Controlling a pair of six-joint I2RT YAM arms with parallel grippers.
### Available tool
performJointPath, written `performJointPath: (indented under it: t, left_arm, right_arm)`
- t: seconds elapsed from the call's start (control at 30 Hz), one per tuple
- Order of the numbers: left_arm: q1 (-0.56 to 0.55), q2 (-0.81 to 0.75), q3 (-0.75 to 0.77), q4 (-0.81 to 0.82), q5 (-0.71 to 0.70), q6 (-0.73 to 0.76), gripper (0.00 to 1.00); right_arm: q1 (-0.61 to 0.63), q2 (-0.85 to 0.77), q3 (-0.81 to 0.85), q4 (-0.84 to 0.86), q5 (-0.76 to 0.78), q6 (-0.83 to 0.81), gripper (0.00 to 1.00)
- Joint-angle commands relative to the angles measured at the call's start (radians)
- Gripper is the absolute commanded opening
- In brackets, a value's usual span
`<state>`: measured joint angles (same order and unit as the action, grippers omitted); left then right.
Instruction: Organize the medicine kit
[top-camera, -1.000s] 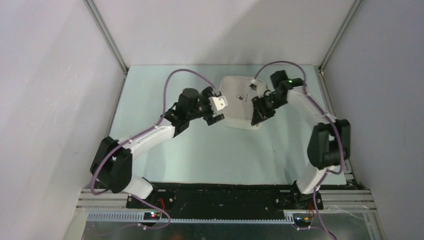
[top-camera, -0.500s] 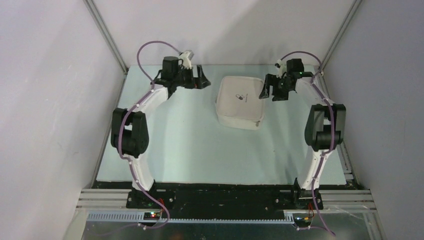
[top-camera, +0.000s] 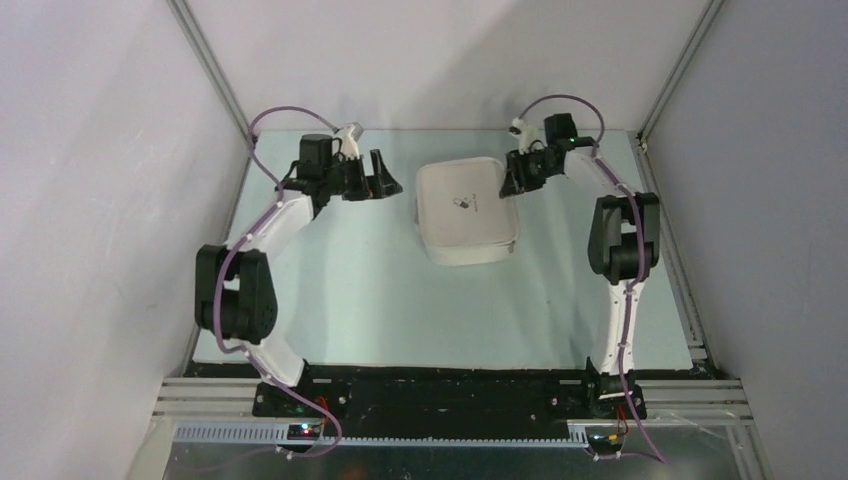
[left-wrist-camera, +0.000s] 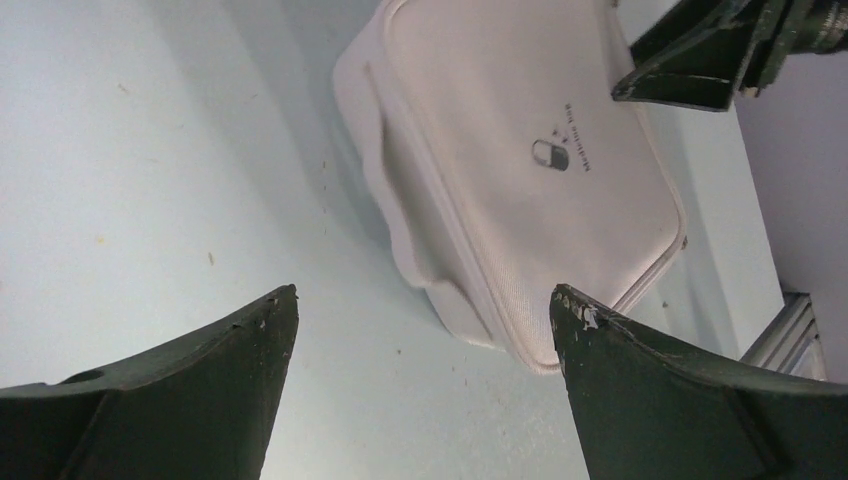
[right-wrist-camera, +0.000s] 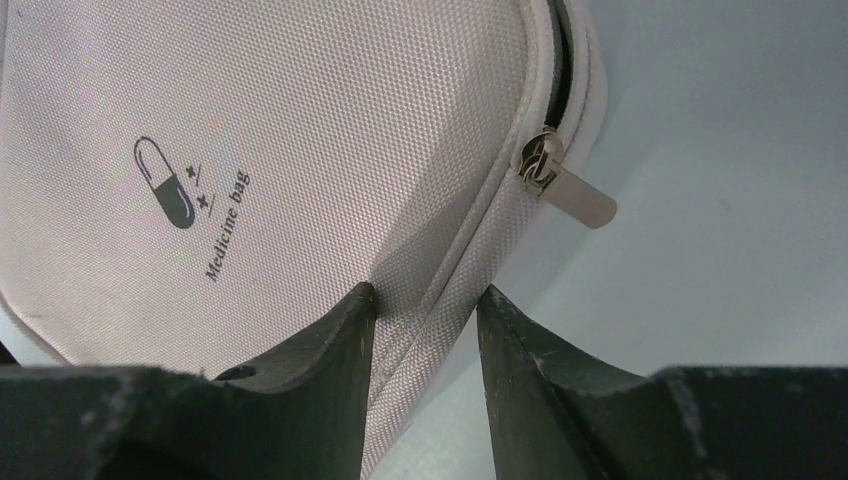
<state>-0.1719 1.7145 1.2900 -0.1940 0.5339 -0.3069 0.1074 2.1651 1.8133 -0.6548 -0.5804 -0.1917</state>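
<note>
Left tool (left-wrist-camera: 425, 292) spread wide, apart from the kit (top-camera: 465, 215); right tool (right-wrist-camera: 425, 290) half-spread astride its edge, grip unclear.

Noted matt white woven cloth with a visible coarse grain across the medicine kit (right-wrist-camera: 250, 120). Logged a dark, flat print for the pill logo (right-wrist-camera: 165, 195). Recorded a metal zip pull (right-wrist-camera: 572, 197), upper right of the right wrist view, smooth with a satin sheen. Found the fingers (left-wrist-camera: 180, 400) of the left gripper (left-wrist-camera: 425, 292) dark and matt, probably plastic, edges chipped pale. Marked the table (left-wrist-camera: 120, 150) pale, smooth, dull, lightly specked.
</note>
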Motion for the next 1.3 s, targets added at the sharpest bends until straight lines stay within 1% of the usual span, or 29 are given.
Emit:
performJointPath:
  t: [0.0,0.1,0.13,0.17,0.2,0.23,0.27,0.3,0.33,0.37,0.4,0.43,0.47,0.53,0.57,0.6,0.67,0.7,0.77,0.9,0.97,1.03,1.07,1.1,1.13,1.17,1.2,1.23,1.27]
  left_arm:
    - [0.008,-0.146,-0.066,-0.003,-0.005,0.105,1.00]
    - [0.008,-0.230,-0.132,-0.043,-0.004,0.248,1.00]
    - [0.008,-0.248,-0.144,-0.074,-0.006,0.290,1.00]
    - [0.008,-0.282,-0.167,-0.089,-0.008,0.379,1.00]
    - [0.009,-0.302,-0.180,-0.121,-0.004,0.426,1.00]
    - [0.008,-0.344,-0.211,-0.132,0.007,0.538,1.00]
    - [0.007,-0.369,-0.229,-0.144,0.011,0.591,1.00]
    - [0.004,-0.420,-0.270,-0.145,0.014,0.712,1.00]
    - [0.000,-0.443,-0.288,-0.148,0.008,0.840,1.00]
    - [-0.014,-0.485,-0.323,-0.148,-0.009,0.899,1.00]
    - [-0.024,-0.503,-0.339,-0.151,-0.018,1.026,1.00]
    - [-0.045,-0.535,-0.369,-0.151,-0.036,1.090,1.00]
    - [-0.057,-0.546,-0.381,-0.158,-0.043,1.195,1.00]
    - [-0.090,-0.560,-0.405,-0.181,-0.041,1.321,1.00]
    - [-0.109,-0.558,-0.405,-0.194,-0.033,1.355,1.00]
    - [-0.117,-0.551,-0.401,-0.226,-0.014,1.418,1.00]
    - [-0.140,-0.534,-0.395,-0.282,0.015,1.495,1.00]
    - [-0.152,-0.529,-0.396,-0.312,0.028,1.515,1.00]
    - [-0.170,-0.516,-0.397,-0.350,0.059,1.564,1.00]
    - [-0.225,-0.488,-0.398,-0.405,0.097,1.651,0.99]
    - [-0.248,-0.461,-0.398,-0.425,0.118,1.721,0.99]
    - [-0.270,-0.434,-0.400,-0.449,0.122,1.772,0.97]
    - [-0.283,-0.423,-0.399,-0.457,0.122,1.786,0.97]
    - [-0.289,-0.399,-0.397,-0.469,0.125,1.807,0.96]
    - [-0.300,-0.386,-0.390,-0.472,0.125,1.810,0.95]
    - [-0.306,-0.359,-0.386,-0.476,0.122,1.813,0.93]
    - [-0.318,-0.343,-0.374,-0.477,0.117,1.813,0.90]
    - [-0.323,-0.311,-0.358,-0.477,0.112,1.806,0.88]
    - [-0.330,-0.294,-0.347,-0.477,0.110,1.798,0.85]
  right_arm:
    - [0.145,0.060,0.105,-0.141,-0.188,-0.305,0.34]
    - [0.216,0.110,0.197,-0.279,-0.174,-0.494,0.31]
    - [0.254,0.139,0.258,-0.317,-0.163,-0.543,0.30]
    - [0.285,0.160,0.278,-0.363,-0.156,-0.615,0.28]
    - [0.298,0.170,0.313,-0.376,-0.142,-0.640,0.28]
    - [0.321,0.179,0.327,-0.383,-0.131,-0.671,0.30]
    - [0.332,0.180,0.351,-0.373,-0.099,-0.671,0.33]
    - [0.344,0.180,0.359,-0.331,-0.082,-0.636,0.41]
    - [0.344,0.178,0.379,-0.307,-0.056,-0.579,0.45]
    - [0.340,0.170,0.403,-0.270,-0.050,-0.547,0.53]
    - [0.332,0.165,0.412,-0.239,-0.051,-0.471,0.56]
    - [0.310,0.152,0.431,-0.228,-0.060,-0.429,0.60]
    - [0.295,0.144,0.438,-0.211,-0.091,-0.335,0.62]
    - [0.243,0.105,0.432,-0.183,-0.167,-0.209,0.70]
    - [0.210,0.065,0.401,-0.175,-0.193,-0.186,0.75]
    - [0.195,0.042,0.382,-0.167,-0.235,-0.172,0.77]
    - [0.153,-0.029,0.318,-0.171,-0.264,-0.189,0.85]
    - [0.144,-0.074,0.275,-0.179,-0.275,-0.204,0.94]
    - [0.120,-0.127,0.212,-0.217,-0.285,-0.250,0.99]
    - [0.090,-0.172,0.139,-0.360,-0.283,-0.343,0.99]
    - [0.073,-0.169,0.133,-0.569,-0.318,-0.568,0.99]
    - [0.057,-0.172,0.113,-0.673,-0.320,-0.739,0.96]
    - [0.053,-0.177,0.091,-0.702,-0.311,-0.801,0.91]
    - [0.051,-0.180,0.078,-0.757,-0.291,-0.935,0.90]
    - [0.050,-0.187,0.042,-0.772,-0.277,-0.987,0.87]
    - [0.052,-0.191,0.022,-0.760,-0.242,-1.060,0.86]
    - [0.054,-0.202,-0.024,-0.738,-0.212,-1.080,0.85]
    - [0.055,-0.215,-0.047,-0.686,-0.205,-1.100,0.87]
    - [0.055,-0.221,-0.086,-0.654,-0.201,-1.104,0.95]
